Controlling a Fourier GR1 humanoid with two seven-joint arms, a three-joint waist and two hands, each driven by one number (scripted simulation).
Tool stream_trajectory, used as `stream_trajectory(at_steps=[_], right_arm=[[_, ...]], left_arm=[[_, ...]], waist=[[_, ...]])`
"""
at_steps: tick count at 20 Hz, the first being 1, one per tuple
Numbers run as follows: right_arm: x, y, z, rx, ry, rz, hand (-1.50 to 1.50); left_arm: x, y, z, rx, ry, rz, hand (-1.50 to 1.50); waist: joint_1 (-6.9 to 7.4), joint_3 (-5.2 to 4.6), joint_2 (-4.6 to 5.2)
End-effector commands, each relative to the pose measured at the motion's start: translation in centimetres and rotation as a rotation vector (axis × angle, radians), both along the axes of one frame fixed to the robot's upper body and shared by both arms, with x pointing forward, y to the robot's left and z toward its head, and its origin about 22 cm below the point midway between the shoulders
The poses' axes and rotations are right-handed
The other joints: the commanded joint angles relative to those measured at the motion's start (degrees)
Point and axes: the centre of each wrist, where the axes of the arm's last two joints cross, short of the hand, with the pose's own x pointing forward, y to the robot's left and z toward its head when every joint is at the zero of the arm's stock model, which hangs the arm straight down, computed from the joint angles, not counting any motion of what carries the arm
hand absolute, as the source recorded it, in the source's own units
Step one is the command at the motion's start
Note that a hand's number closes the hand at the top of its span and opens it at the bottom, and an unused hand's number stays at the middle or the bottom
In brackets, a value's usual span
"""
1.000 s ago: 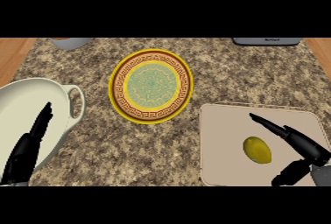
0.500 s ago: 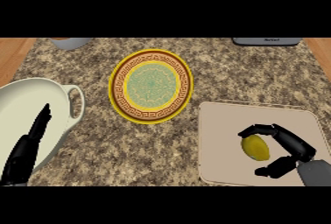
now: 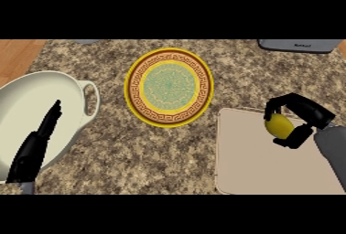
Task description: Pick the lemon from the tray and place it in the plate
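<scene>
The yellow lemon is in my right hand, whose fingers and thumb curl round it over the upper part of the beige tray. Whether the lemon still touches the tray I cannot tell. The round plate, yellow-rimmed with a brown patterned band and a green centre, lies on the granite counter to the upper left of the tray. My left hand rests open with straight fingers at the left, over a white dish.
A large white dish with a handle sits at the left edge of the counter. A grey appliance stands at the back right. Wooden surface shows at the far left.
My right hand closed on the lemon and has carried it up and towards the tray's far edge. The left hand has stayed put.
</scene>
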Motion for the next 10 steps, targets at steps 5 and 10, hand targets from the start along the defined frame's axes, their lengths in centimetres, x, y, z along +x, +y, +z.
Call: stream_trajectory(at_steps=[5, 10], right_arm=[[6.7, 0.2, 8.3, -0.362, -0.112, -0.168, 1.50], [8.5, 0.7, 10.8, -0.288, -0.293, -0.253, 1.50]], left_arm=[[1.8, -2.5, 0.9, 0.003, -0.040, -0.099, 0.00], [2.1, -1.9, 1.2, -0.008, -0.016, -0.061, 0.00]], waist=[[4.53, 0.28, 1.90], [3.32, 0.40, 1.51]])
